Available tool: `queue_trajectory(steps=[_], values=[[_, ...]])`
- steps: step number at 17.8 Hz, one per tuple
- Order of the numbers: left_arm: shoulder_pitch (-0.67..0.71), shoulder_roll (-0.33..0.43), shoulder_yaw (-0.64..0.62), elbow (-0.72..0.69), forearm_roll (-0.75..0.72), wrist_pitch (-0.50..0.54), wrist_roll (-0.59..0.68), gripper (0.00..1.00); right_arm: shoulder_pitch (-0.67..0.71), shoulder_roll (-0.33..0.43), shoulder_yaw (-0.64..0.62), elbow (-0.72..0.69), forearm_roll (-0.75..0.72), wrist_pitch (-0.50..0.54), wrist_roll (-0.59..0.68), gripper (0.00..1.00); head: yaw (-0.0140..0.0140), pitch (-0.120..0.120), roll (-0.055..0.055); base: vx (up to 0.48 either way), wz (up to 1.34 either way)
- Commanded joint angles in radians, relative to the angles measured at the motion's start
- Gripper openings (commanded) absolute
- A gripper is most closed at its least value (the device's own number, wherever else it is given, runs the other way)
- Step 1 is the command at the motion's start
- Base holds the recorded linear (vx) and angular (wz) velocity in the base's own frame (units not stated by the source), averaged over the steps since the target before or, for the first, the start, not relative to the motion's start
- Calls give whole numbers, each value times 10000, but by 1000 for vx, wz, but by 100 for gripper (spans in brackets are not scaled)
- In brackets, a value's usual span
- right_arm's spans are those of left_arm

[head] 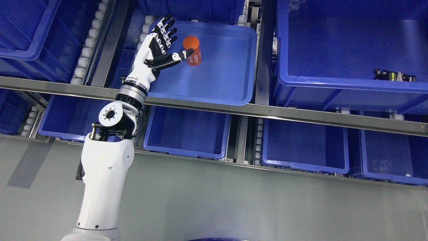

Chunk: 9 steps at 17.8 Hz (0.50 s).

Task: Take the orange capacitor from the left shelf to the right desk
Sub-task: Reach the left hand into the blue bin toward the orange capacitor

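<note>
Left hand (160, 47) reaches into the shallow blue tray (234, 83) on the shelf, fingers spread apart, thumb tip touching the orange capacitor (192, 50). Capacitor stands upright near the tray's far left corner, not yet gripped. Small black part (394, 75) lies in the right bin (334, 83).

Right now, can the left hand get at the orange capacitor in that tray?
Probably yes. The left hand is open inside the blue tray, thumb beside the orange capacitor, fingers spread left of it. Nothing else lies between them.
</note>
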<state>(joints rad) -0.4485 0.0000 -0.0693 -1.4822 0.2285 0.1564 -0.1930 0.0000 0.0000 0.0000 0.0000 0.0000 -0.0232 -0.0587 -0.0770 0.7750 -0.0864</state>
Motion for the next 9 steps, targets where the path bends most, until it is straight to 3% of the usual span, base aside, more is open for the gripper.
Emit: queue_trajectory(steps=[1,4,9], values=[[373,174,-151,-641,-15,-46,88,100,231,-175,-184,-174,31,2,-42,100,0,0,0,0,0],[252,174,-105,-92,-457,-46,105,100,231,-175,-169,-174,31,2,-42,100,0,0,0,0,0],[-1233,174,-89,2575,-1041,-122,74,100,231,-175,-169,-174,31,-13,-42,100,0,0,0,0,0]])
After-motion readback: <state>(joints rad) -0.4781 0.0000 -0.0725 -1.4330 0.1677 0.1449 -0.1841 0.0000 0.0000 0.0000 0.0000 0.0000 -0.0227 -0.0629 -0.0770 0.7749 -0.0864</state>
